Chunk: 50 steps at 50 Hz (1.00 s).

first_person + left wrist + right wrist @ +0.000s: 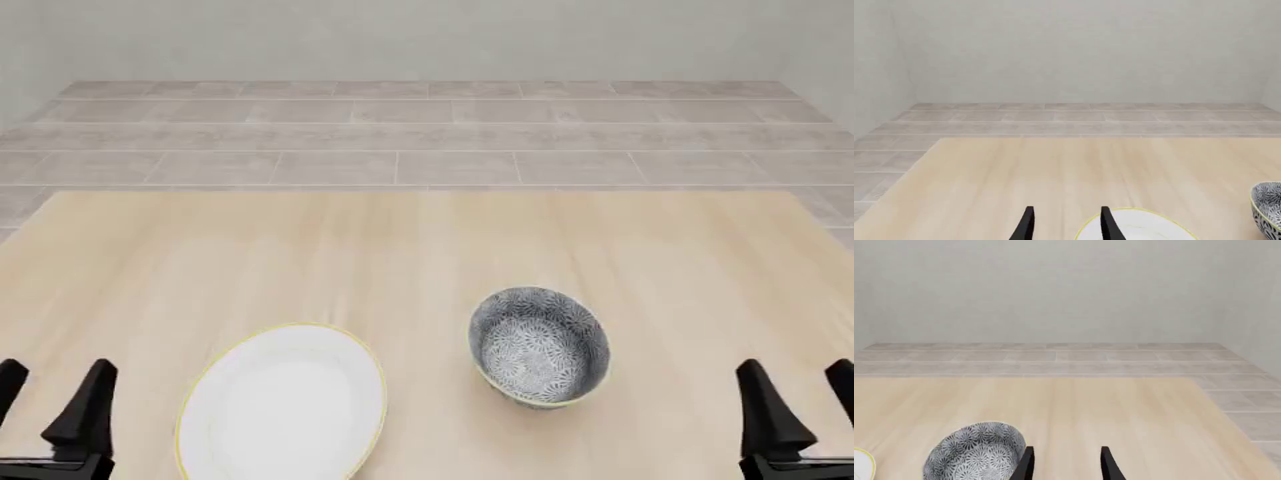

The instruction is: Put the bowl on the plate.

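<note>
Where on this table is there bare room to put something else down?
The whole far half of the table, beyond the plate and bowl, shows only bare wood. There is also a bare patch between the bowl and the right tool. The near edge is the crowded part: plate, bowl and left tool sit there, with only a narrow strip between plate and bowl.

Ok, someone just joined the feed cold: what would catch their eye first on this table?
Probably the floral bowl, dark blue-grey and white, standing right of centre on the pale wooden table and not yet on the plate. Next, the white gold-rimmed plate lying to its left near the front edge, apart from the bowl. Then the left gripper and right gripper, both open and holding nothing at the front corners.
</note>
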### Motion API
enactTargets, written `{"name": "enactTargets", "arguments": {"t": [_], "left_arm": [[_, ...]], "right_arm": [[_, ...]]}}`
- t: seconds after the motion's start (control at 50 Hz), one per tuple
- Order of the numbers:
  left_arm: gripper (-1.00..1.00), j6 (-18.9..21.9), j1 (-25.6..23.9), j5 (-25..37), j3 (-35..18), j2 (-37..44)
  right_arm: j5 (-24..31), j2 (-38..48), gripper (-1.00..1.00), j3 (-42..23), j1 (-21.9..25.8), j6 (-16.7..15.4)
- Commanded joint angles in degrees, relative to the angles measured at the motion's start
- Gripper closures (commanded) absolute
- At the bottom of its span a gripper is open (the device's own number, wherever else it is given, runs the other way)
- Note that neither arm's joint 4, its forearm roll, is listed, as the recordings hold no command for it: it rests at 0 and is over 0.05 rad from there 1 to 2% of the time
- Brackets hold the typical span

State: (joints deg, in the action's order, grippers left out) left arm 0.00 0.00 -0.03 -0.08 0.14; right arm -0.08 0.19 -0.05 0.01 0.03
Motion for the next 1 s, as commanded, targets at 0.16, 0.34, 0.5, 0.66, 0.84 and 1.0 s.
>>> {"name": "enactTargets", "arguments": {"t": [0.16, 0.34, 0.5, 0.66, 0.84, 1.0], "left_arm": [[-1.0, 0.0, 0.0, -0.07, -0.17, 0.29], [-1.0, 0.0, 0.01, -0.07, -0.17, 0.3], [-1.0, 0.01, 0.01, -0.07, -0.17, 0.29], [-1.0, 0.0, 0.01, -0.07, -0.17, 0.29], [-1.0, 0.01, 0.0, -0.07, -0.17, 0.3], [-1.0, 0.0, 0.01, -0.07, -0.17, 0.3]], "right_arm": [[-0.97, 1.7, -1.0, -0.5, 0.12, 0.15], [-1.78, 2.25, -1.0, -0.36, 0.34, 0.0], [-0.79, 1.91, -1.0, -1.78, 0.72, -0.56], [-0.99, 5.3, -1.0, -5.35, 2.11, 0.02], [-3.7, 15.38, -1.0, -10.35, 4.12, -1.36], [-2.12, 21.9, -1.0, -16.39, 6.05, -1.68]]}}
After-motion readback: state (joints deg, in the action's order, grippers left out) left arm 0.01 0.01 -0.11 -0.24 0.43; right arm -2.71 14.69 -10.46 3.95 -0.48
